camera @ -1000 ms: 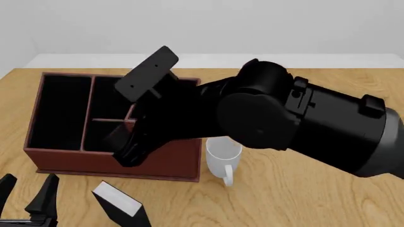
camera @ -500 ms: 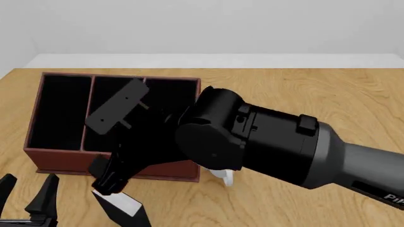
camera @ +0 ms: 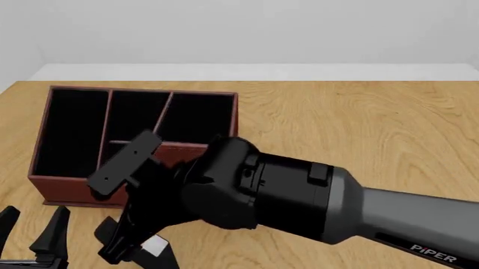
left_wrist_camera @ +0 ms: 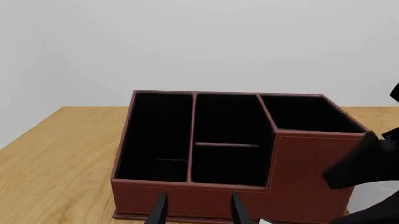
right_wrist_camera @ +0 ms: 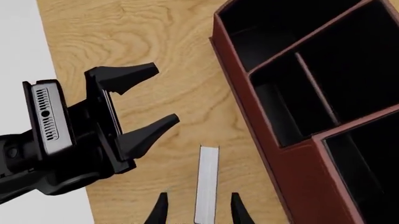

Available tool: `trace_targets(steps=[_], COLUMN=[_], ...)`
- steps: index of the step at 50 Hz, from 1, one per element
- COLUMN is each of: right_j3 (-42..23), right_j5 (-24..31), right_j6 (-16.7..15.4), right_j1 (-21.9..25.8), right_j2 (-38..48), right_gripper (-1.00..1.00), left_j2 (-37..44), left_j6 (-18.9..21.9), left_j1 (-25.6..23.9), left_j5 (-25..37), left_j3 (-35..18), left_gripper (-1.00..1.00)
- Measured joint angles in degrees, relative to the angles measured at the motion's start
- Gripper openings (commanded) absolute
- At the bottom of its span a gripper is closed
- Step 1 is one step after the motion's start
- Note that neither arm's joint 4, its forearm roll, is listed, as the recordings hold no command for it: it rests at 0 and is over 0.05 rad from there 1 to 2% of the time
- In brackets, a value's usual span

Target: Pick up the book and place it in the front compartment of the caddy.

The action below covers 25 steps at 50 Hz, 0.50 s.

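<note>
The book (right_wrist_camera: 206, 182) stands on edge on the table in front of the caddy, its white page edge facing up. In the front view only a sliver of the book (camera: 155, 246) shows under the arm. My right gripper (right_wrist_camera: 198, 207) is open, with one fingertip on each side of the book's near end. From the front, the right gripper (camera: 138, 247) sits low at the front left, mostly hidden by its own arm. The reddish-brown caddy (camera: 75, 188) has dark compartments holding nothing. My left gripper (camera: 33, 235) is open at the front left corner, beside the book.
The right arm's thick body (camera: 299, 196) crosses the table's middle and covers the caddy's front right corner. In the right wrist view the left gripper (right_wrist_camera: 140, 102) is close to the book. The caddy (left_wrist_camera: 299, 163) fills the left wrist view beyond the left gripper (left_wrist_camera: 198, 212).
My right arm swung down and toward the front left, from above the caddy to the book. It now hides the white mug seen earlier. The left gripper stayed put.
</note>
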Motion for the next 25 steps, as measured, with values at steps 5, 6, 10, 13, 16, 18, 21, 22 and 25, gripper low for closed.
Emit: trace_targets(steps=[5,6,10,13,16,18,21,22,25], right_j3=[0.62,0.76,1.40,1.99,2.49,2.97,3.80,4.06,4.72], right_j5=[0.09,0.08,0.04,-0.01,-0.04,-0.12,-0.31,-0.38,-0.56], right_j6=[0.60,0.71,1.18,1.48,1.67,1.83,2.15,2.27,2.58], right_j1=[0.08,0.07,0.00,-0.10,-0.27,-0.35,-0.36,-0.35,-0.32], right_j2=[0.65,0.77,1.17,1.49,1.76,1.93,2.17,2.24,2.44], right_gripper=[1.00,1.00,1.00,1.00,1.00,1.00,1.00,1.00,1.00], left_j2=[0.00,0.00,0.00,0.00,0.00,0.00,0.00,0.00,0.00], left_j6=[-0.01,-0.01,-0.01,0.00,0.00,-0.01,-0.01,0.00,0.00], left_j1=[0.00,0.00,0.00,0.00,0.00,0.00,0.00,0.00,0.00], left_j5=[0.00,0.00,0.00,0.00,0.00,0.00,0.00,0.00,0.00], left_j3=[0.00,0.00,0.00,0.00,0.00,0.00,0.00,0.00,0.00], left_gripper=[1.00,1.00,1.00,1.00,1.00,1.00,1.00,1.00,1.00])
